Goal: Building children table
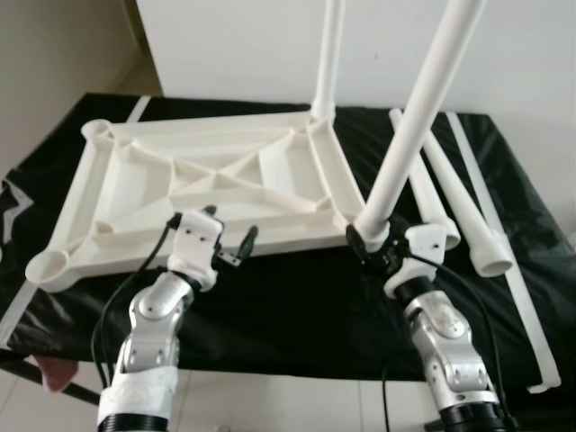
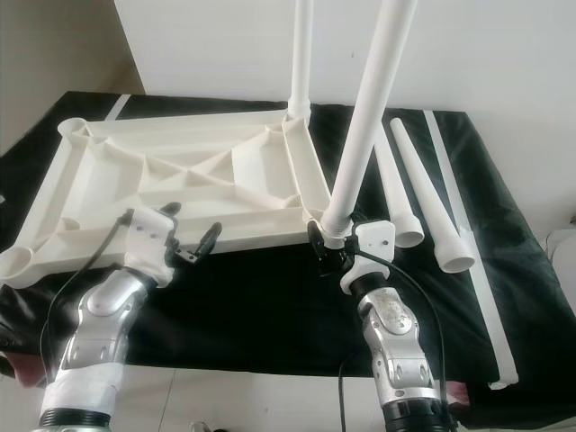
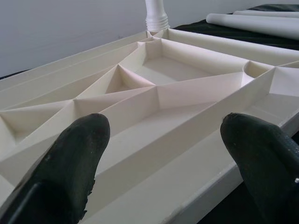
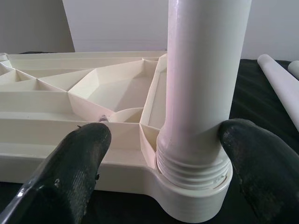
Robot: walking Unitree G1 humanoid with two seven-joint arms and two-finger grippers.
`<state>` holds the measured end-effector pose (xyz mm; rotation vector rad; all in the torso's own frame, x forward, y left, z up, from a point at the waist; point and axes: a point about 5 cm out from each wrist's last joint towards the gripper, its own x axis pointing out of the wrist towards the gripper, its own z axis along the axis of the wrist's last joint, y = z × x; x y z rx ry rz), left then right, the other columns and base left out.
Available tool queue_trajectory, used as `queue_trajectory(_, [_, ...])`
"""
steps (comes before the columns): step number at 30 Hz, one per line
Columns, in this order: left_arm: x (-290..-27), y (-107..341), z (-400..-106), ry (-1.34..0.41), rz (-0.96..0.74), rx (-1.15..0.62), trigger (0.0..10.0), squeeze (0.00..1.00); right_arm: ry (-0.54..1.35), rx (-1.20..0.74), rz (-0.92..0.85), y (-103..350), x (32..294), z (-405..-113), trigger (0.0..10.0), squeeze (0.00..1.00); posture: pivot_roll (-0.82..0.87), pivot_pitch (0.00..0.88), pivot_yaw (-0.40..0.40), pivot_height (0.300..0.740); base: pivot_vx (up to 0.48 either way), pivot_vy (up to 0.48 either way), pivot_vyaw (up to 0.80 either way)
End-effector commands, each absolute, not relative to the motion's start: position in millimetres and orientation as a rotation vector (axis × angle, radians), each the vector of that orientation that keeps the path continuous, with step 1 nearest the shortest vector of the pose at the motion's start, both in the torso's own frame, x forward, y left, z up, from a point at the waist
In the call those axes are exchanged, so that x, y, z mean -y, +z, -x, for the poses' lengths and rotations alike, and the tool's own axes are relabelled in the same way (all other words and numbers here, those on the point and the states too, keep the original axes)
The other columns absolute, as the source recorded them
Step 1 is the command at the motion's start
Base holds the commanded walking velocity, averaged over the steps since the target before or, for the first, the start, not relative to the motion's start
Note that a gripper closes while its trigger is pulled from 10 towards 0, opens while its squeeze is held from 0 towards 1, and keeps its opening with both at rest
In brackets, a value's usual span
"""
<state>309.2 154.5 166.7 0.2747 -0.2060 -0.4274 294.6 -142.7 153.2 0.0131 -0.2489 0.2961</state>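
Black-covered table (image 1: 297, 297); upturned white tabletop (image 1: 207, 184); two loose legs (image 1: 468, 220)

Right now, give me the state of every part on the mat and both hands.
tabletop: upside down, ribs up
far leg: upright in its corner socket
near leg: standing tilted in its socket, threads showing
two loose legs: lying flat
left hand: open at tabletop edge
right hand: open around near leg

One tabletop (image 1: 207, 180), four legs (image 1: 409, 135)
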Motion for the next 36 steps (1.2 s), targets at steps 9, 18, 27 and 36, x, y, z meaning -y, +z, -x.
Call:
queue_trajectory(9, [-160.8, 166.9, -309.2, -0.305, -0.255, 0.209, 10.0, 0.00, 0.310, 0.233, -0.015, 151.6, 141.8, -295.1, 10.0, 0.00, -0.02, 0.135, -0.039, 0.740, 0.000, 0.000, 0.00])
queue_trajectory(18, [-161.0, 166.2, -308.8, -0.305, -0.254, 0.208, 10.0, 0.00, 0.312, 0.230, -0.020, 150.9, 141.7, -295.5, 10.0, 0.00, -0.02, 0.129, -0.042, 0.740, 0.000, 0.000, 0.00])
queue_trajectory(27, [-160.4, 165.9, -309.0, -0.308, -0.255, 0.209, 10.0, 0.00, 0.318, 0.230, -0.022, 150.4, 140.4, -295.9, 10.0, 0.00, -0.01, 0.120, -0.043, 0.740, 0.000, 0.000, 0.00])
queue_trajectory(36, [-162.2, 167.1, -309.0, -0.305, -0.258, 0.212, 10.0, 0.00, 0.333, 0.232, -0.023, 150.8, 137.5, -297.6, 10.0, 0.00, -0.01, 0.108, -0.047, 0.740, 0.000, 0.000, 0.00])
